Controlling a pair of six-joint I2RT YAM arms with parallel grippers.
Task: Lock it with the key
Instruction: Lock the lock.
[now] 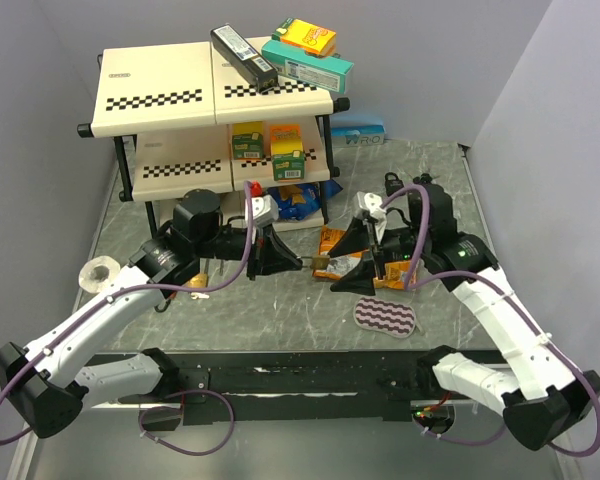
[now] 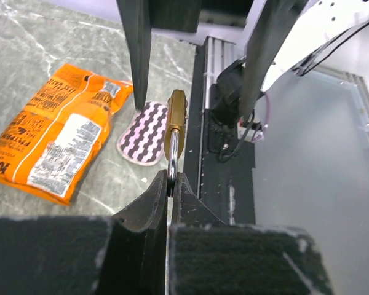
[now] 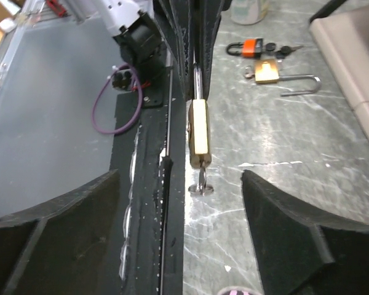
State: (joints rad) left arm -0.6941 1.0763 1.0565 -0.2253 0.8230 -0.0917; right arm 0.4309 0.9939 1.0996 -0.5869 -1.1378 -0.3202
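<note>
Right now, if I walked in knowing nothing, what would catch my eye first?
A brass padlock hangs in mid-air at the centre, pinched by its shackle in the left gripper, a key sticking from its base. The right gripper faces it, open. An orange snack bag lies nearby, and a checkered shelf stands behind.

Legible lettering: "PRO" on the blue box [image 1: 359,131] behind the shelf [image 1: 150,72]; print on the orange snack bag [image 2: 55,132] remains too skewed to read.
</note>
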